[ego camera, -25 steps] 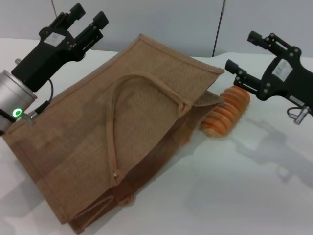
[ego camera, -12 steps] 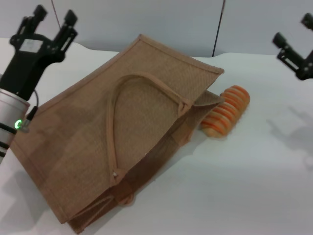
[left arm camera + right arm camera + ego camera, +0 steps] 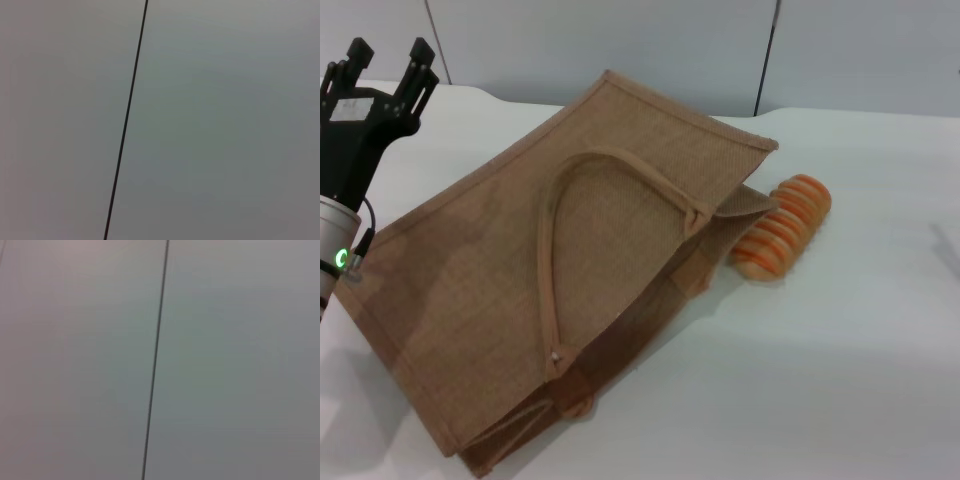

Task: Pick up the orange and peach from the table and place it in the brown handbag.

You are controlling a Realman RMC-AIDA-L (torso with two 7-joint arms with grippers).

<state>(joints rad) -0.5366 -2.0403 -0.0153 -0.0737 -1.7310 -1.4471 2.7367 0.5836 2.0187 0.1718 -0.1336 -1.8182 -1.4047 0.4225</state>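
1. The brown handbag [image 3: 570,270], a large tan-brown woven burlap tote, lies on its side across the white table [image 3: 840,350], its open mouth facing right.
2. One long, thin, lighter tan loop handle [image 3: 552,240] lies flat on the bag's upper face; part of a second handle [image 3: 520,425] shows at the near corner.
3. An orange-and-cream striped ridged roll [image 3: 782,227] rests on the table just right of the bag's mouth, touching or nearly touching its edge.
4. The left gripper [image 3: 390,58], a black two-fingered claw on a silver arm with a green light, is raised at the far left, just beyond the bag's left edge. Its jaws are spread, with nothing between them.
5. The right gripper is out of the head view, so I cannot tell how its jaws stand.
6. Neither the orange nor the peach shows anywhere; they may be inside the bag, but its interior is too dark to tell.
7. Both wrist views show only a plain grey wall panel [image 3: 225,125] crossed by a thin dark seam [image 3: 126,120].
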